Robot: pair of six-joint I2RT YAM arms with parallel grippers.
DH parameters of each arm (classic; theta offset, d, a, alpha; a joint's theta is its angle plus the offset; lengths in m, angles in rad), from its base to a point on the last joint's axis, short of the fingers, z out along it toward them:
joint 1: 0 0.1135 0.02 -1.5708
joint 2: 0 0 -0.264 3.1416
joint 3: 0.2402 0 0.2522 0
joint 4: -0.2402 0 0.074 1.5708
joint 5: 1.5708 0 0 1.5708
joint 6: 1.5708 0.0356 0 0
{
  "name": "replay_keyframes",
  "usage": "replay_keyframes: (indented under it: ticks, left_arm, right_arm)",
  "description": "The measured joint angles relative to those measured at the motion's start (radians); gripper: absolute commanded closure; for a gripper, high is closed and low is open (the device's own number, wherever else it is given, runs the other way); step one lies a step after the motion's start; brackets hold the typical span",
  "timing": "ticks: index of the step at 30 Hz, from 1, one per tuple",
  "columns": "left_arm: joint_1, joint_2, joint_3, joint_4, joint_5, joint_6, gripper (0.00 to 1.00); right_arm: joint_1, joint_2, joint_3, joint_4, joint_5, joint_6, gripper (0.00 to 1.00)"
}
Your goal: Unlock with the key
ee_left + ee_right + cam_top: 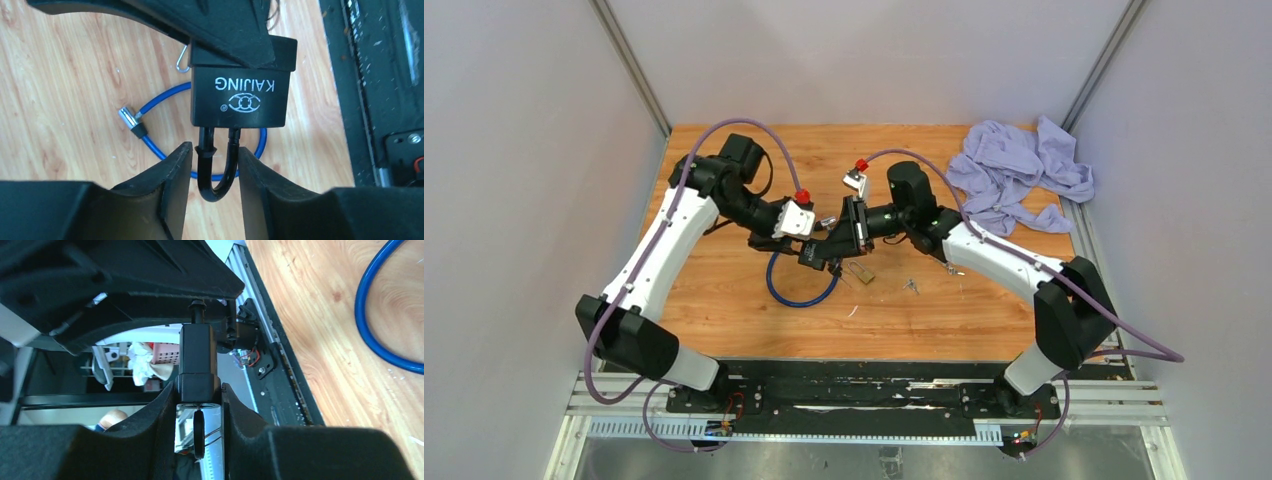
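table (724,320) | blue cable (799,298) | brass padlock (860,272) | keys (911,286) | lavender cloth (1014,175)

Padlock (239,90) above cable loop (162,95) at table (724,310) centre, cloth (1014,175) in far right corner

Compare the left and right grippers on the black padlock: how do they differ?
The right gripper clamps the padlock by its body; the left gripper straddles the shackle. The right gripper is shut tight on it; whether the left gripper touches the shackle I cannot tell. Both meet on one padlock over the table.

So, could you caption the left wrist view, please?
Left gripper flanks the shackle of a black padlock, blue cable beneath.
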Motion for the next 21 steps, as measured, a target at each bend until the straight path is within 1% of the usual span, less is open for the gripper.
replay_keyframes:
  ticks: [4,6,10,11,12,14,16,17,18,19,21]
  left_arm:
    - [-0.046,-0.035,-0.064,0.078,-0.087,0.008,0.7]
    - [-0.071,-0.062,-0.097,0.129,-0.129,0.011,0.79]
    - [-0.109,-0.132,-0.174,0.274,-0.209,0.005,0.87]
    - [-0.118,-0.15,-0.197,0.317,-0.227,0.002,0.87]
    - [-0.125,-0.164,-0.216,0.359,-0.248,-0.004,0.85]
    - [-0.137,-0.179,-0.24,0.426,-0.288,-0.021,0.74]
    - [-0.147,-0.181,-0.254,0.483,-0.327,-0.036,0.58]
    - [-0.148,-0.181,-0.259,0.505,-0.354,-0.044,0.41]
    - [-0.147,-0.182,-0.263,0.52,-0.375,-0.055,0.05]
    - [-0.146,-0.181,-0.264,0.533,-0.398,-0.069,0.01]
    - [-0.145,-0.181,-0.264,0.552,-0.433,-0.101,0.02]
  right_arm:
    - [-0.006,0.025,0.0,0.043,-0.027,0.082,0.99]
    - [-0.008,0.026,-0.001,0.065,-0.039,0.116,0.99]
    - [-0.022,0.026,-0.013,0.097,-0.052,0.162,0.99]
    - [-0.027,0.026,-0.017,0.103,-0.053,0.171,0.99]
    - [-0.034,0.027,-0.019,0.109,-0.053,0.178,0.99]
    - [-0.051,0.029,-0.024,0.126,-0.054,0.191,0.99]
    - [-0.074,0.031,-0.025,0.137,-0.055,0.2,0.99]
    - [-0.09,0.032,-0.026,0.132,-0.056,0.2,0.99]
    - [-0.112,0.034,-0.026,0.122,-0.056,0.197,0.99]
    - [-0.132,0.038,-0.026,0.107,-0.054,0.188,0.99]
    - [-0.177,0.049,-0.023,0.052,-0.043,0.146,0.99]
